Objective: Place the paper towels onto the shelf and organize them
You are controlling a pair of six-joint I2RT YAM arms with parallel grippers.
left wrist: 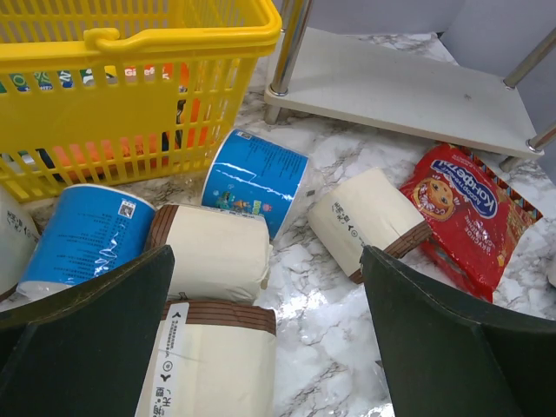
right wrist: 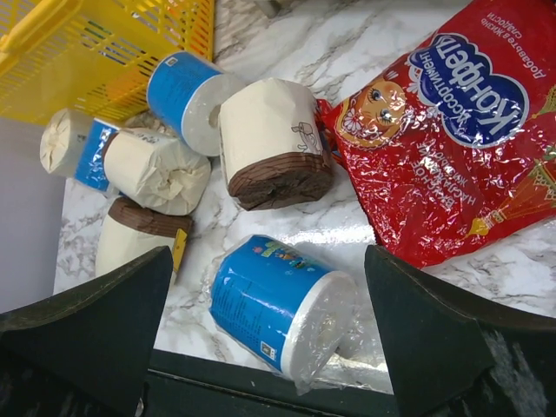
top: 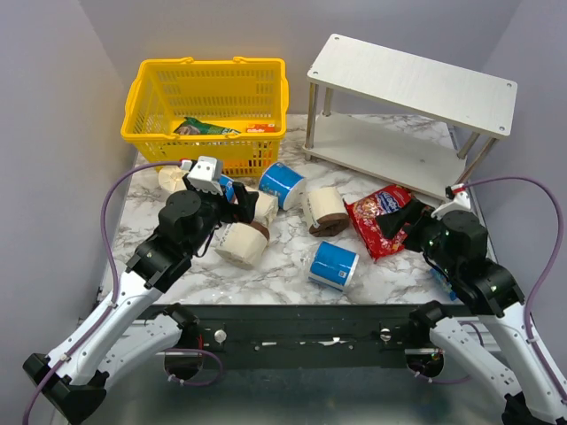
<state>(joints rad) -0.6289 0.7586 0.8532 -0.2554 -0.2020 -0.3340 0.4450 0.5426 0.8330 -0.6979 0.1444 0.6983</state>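
Note:
Paper towels lie scattered on the marble table: blue-wrapped rolls (top: 282, 184) (top: 334, 266) and cream rolls with a brown band (top: 242, 245) (top: 326, 211). The white two-tier shelf (top: 412, 106) stands at the back right with both boards bare. My left gripper (left wrist: 269, 347) is open above a cream roll (left wrist: 213, 360), with another cream roll (left wrist: 217, 252) and a blue one (left wrist: 254, 178) beyond it. My right gripper (right wrist: 269, 330) is open, and a blue roll (right wrist: 278, 308) lies on its side on the table off to its left. Neither gripper holds anything.
A yellow shopping basket (top: 208, 111) with packets inside stands at the back left, beside the shelf. A red snack bag (top: 381, 220) lies just in front of the shelf, close to my right gripper (top: 409, 217). More rolls crowd the basket's front wall.

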